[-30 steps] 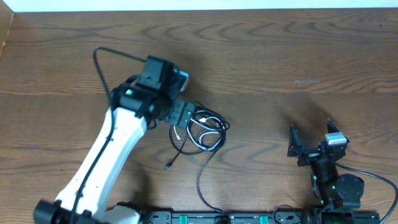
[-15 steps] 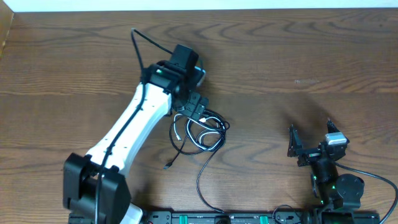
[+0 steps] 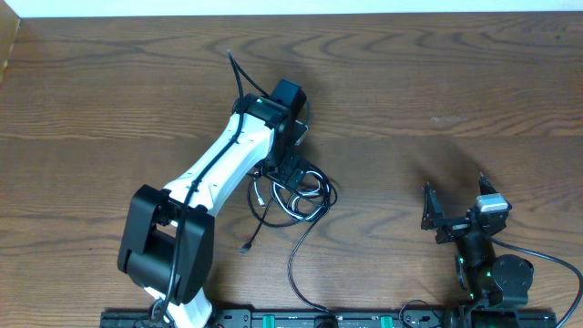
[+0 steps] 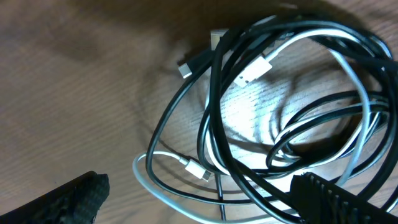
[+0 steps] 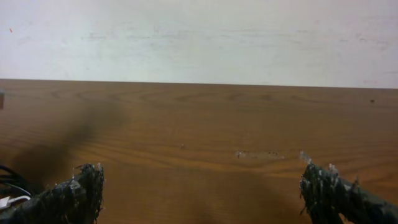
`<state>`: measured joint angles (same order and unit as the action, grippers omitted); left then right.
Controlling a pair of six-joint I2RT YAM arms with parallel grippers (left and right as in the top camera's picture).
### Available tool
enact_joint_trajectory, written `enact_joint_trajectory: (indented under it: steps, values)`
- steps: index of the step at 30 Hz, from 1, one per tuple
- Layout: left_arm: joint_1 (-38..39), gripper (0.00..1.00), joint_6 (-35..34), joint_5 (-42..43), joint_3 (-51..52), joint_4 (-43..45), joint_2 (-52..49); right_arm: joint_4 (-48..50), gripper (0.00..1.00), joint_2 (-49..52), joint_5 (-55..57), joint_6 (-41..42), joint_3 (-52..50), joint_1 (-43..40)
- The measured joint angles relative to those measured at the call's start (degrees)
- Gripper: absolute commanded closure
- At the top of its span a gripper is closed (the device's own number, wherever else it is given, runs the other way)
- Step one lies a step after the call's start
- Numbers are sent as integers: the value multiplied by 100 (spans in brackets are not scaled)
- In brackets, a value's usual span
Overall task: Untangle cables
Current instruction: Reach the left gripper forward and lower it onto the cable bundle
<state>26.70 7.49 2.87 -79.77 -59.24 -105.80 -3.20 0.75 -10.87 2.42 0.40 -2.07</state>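
No cables seem freed yet: all lie looped together toward the table's near edge. The left hand hovers spread above them; the right hand is spread and idle.

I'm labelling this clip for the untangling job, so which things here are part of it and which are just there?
Part of the job:
- the cables, black cords and a white one in one tangle
- the left hand, open above them

Just there:
- the right hand, open, away from the tangle
- the thick black cable on the left arm
- the table
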Motion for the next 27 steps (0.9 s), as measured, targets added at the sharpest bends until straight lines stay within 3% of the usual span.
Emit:
enact_joint_trajectory:
  steps: [22, 27]
  values:
    - [0, 0, 13, 31, 590, 210, -61, 0, 1, 0, 0, 0, 0, 0]
    - [0, 9, 26, 48, 837, 459, -61, 0, 1, 0, 0, 0, 0, 0]
